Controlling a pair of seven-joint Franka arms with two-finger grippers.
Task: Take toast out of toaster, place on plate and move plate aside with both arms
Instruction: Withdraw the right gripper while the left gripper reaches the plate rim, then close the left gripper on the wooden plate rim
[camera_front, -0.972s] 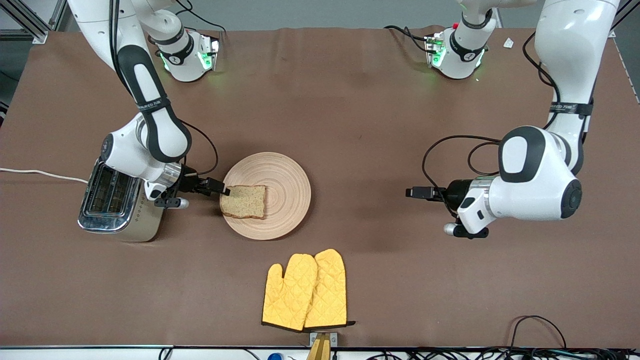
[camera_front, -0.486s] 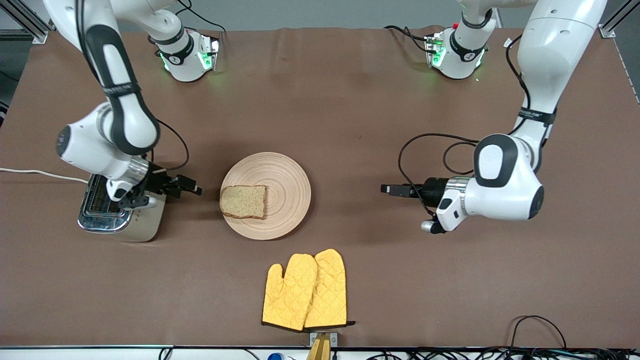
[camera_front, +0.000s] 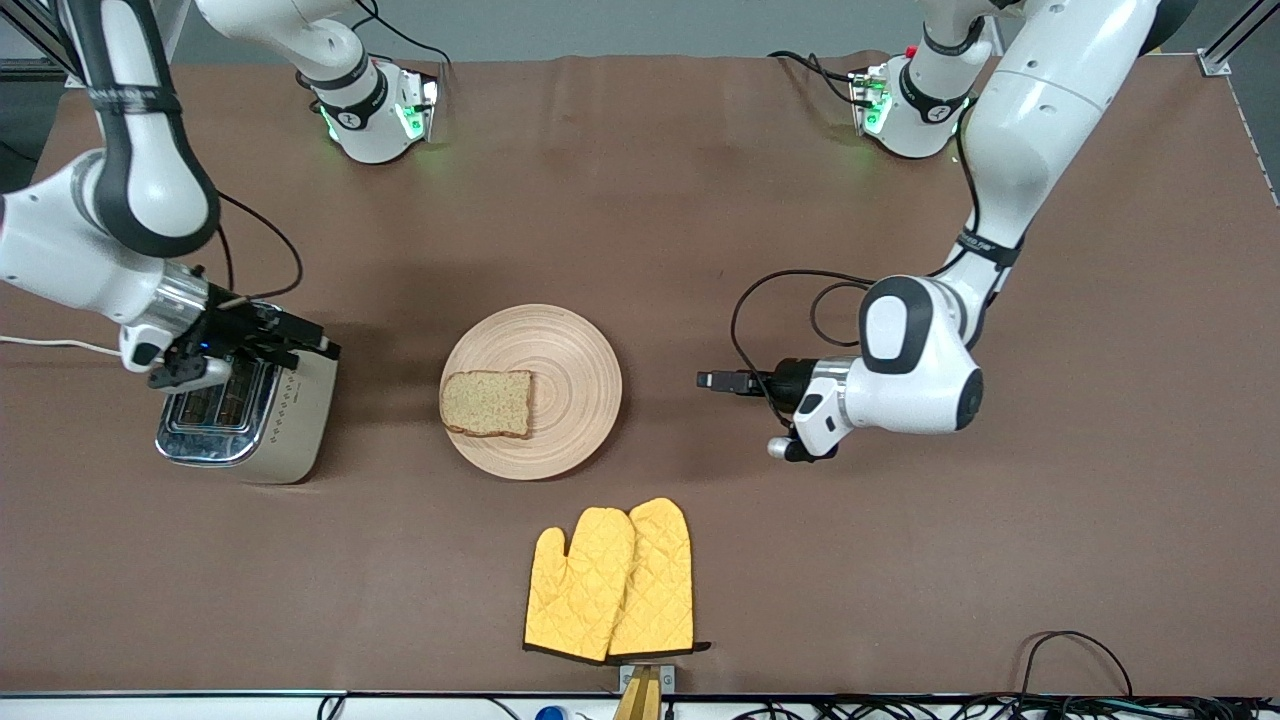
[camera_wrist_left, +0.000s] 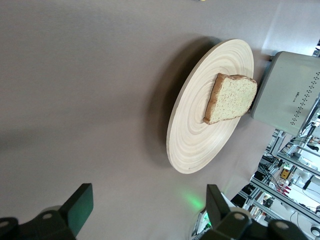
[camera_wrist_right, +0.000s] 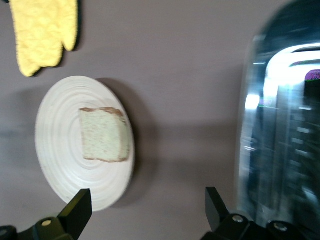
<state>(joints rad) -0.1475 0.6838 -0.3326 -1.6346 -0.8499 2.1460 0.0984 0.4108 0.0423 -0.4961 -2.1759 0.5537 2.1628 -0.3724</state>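
The toast (camera_front: 487, 403) lies flat on the round wooden plate (camera_front: 575, 375), on the side toward the right arm's end. My right gripper (camera_front: 318, 346) is open and empty, up over the toaster's edge nearest the plate. My left gripper (camera_front: 708, 381) is open and empty, well above the table beside the plate toward the left arm's end, pointing at it with a gap between. The left wrist view shows the plate (camera_wrist_left: 195, 130), the toast (camera_wrist_left: 231, 97) and my left gripper (camera_wrist_left: 147, 210). The right wrist view shows the plate (camera_wrist_right: 57, 150), the toast (camera_wrist_right: 103, 135) and my right gripper (camera_wrist_right: 145, 210).
A silver toaster (camera_front: 240, 425) stands toward the right arm's end, with its white cord running off the table edge. It also shows in the left wrist view (camera_wrist_left: 292, 92) and the right wrist view (camera_wrist_right: 285, 130). Two yellow quilted mitts (camera_front: 610, 580) lie nearer the front camera than the plate.
My right gripper drew back and up over the toaster. My left gripper moved steadily closer to the plate.
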